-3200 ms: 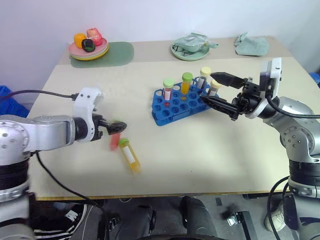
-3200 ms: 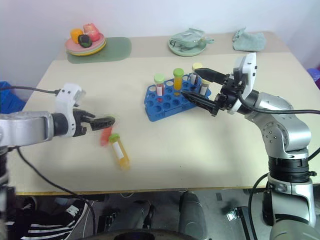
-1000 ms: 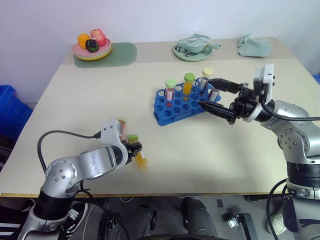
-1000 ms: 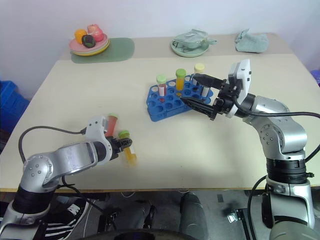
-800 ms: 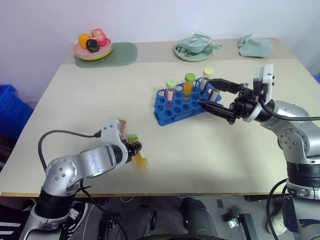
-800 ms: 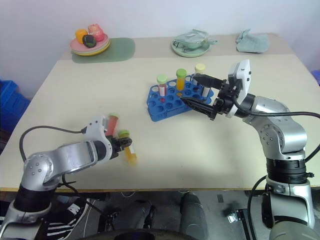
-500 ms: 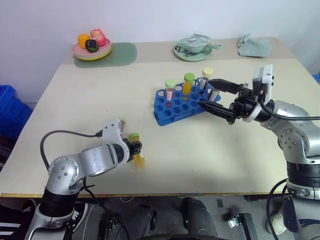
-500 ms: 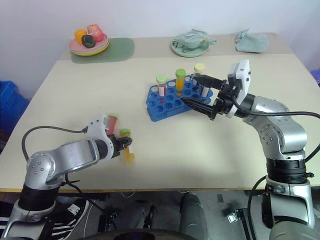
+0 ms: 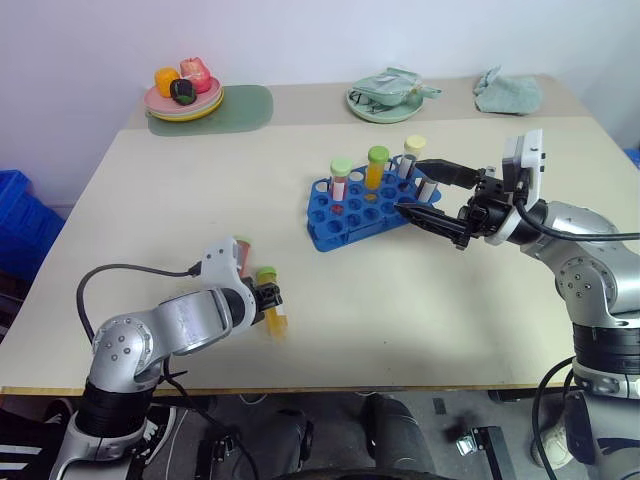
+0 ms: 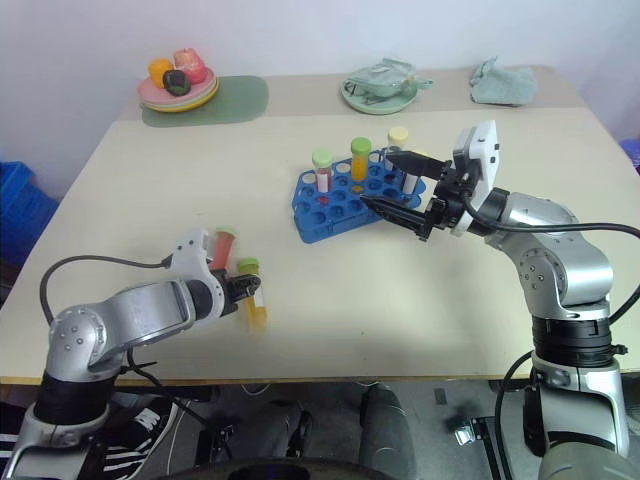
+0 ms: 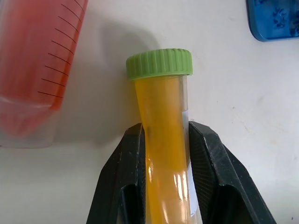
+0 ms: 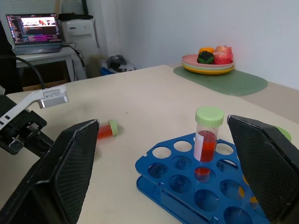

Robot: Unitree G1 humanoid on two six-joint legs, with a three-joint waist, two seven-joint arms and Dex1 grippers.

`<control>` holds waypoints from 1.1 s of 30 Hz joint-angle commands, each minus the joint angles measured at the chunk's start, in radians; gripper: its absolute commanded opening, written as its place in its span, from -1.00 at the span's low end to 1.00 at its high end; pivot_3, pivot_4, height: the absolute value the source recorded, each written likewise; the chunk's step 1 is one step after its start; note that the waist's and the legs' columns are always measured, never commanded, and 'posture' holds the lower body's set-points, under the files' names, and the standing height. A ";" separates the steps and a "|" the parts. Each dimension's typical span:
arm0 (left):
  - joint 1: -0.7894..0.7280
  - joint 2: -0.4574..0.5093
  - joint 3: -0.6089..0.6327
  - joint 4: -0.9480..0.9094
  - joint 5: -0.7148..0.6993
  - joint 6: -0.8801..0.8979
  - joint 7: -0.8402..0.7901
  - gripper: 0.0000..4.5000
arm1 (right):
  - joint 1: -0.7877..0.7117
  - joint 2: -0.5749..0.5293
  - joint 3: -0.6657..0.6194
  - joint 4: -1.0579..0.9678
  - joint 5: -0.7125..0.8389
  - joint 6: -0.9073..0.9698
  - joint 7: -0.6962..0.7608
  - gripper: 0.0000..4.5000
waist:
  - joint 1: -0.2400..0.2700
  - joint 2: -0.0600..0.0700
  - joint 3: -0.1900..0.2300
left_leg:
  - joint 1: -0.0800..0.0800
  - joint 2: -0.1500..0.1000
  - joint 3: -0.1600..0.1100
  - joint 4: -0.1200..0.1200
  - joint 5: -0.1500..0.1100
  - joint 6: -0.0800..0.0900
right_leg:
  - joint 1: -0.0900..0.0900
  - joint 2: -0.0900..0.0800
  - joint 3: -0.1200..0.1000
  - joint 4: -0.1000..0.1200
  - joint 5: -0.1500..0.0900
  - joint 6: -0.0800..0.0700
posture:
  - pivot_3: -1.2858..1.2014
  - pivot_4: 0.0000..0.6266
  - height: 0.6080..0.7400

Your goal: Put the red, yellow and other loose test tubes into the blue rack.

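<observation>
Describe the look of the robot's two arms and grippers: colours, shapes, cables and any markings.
Both arms are rounded silver-grey metal links with dark bands at the joints. A white plastic camera housing sits on each wrist. The left gripper and the right gripper each have two black tapered fingers; the right gripper's pads are finely cross-hatched. A black cable loops from each wrist back along the arm. No lettering or markings can be made out.

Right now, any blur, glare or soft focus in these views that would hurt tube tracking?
Left wrist view: yellow tube sharp, a glare streak down its side; red tube beside it soft, cut by the frame edge. Right wrist view: rack tube and blue rack sharp. Head views: even light, soft shadows, yellow tube slightly blurred at the left gripper.
</observation>
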 commanded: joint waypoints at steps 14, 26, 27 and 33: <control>-0.143 0.473 0.054 -0.123 0.039 0.025 -0.384 -0.68 | 0.004 0.002 -0.012 -0.034 0.029 0.013 0.027 1.00 | -0.001 -0.002 0.001 | -0.001 0.001 0.000 -0.001 0.000 -0.001 | -0.001 0.001 0.000 -0.001 0.000 0.000 | 0.03 -0.52 1.00; -0.008 0.343 0.067 -0.232 1.021 -0.385 -1.110 -0.68 | 0.002 0.012 -0.016 -0.053 0.042 0.026 0.013 1.00 | -0.001 -0.001 0.001 | -0.001 0.004 0.002 -0.006 0.000 -0.001 | -0.001 0.003 -0.001 -0.009 0.003 -0.004 | 0.03 -0.52 1.00; 0.000 0.308 0.064 -0.212 1.077 -0.442 -1.165 -0.68 | 0.005 0.014 -0.018 -0.056 0.044 0.027 0.009 1.00 | -0.001 -0.001 0.001 | -0.002 0.005 0.002 -0.007 0.000 -0.001 | -0.001 0.004 -0.002 -0.012 0.005 -0.003 | 0.03 -0.52 1.00; -0.036 0.139 -0.014 -0.055 1.362 -0.715 -1.419 -0.68 | 0.017 0.018 -0.027 -0.061 0.039 0.024 -0.012 1.00 | 0.000 -0.001 0.001 | -0.004 0.006 0.003 -0.007 0.000 0.000 | 0.000 0.006 -0.003 -0.017 0.009 -0.003 | 0.03 -0.52 1.00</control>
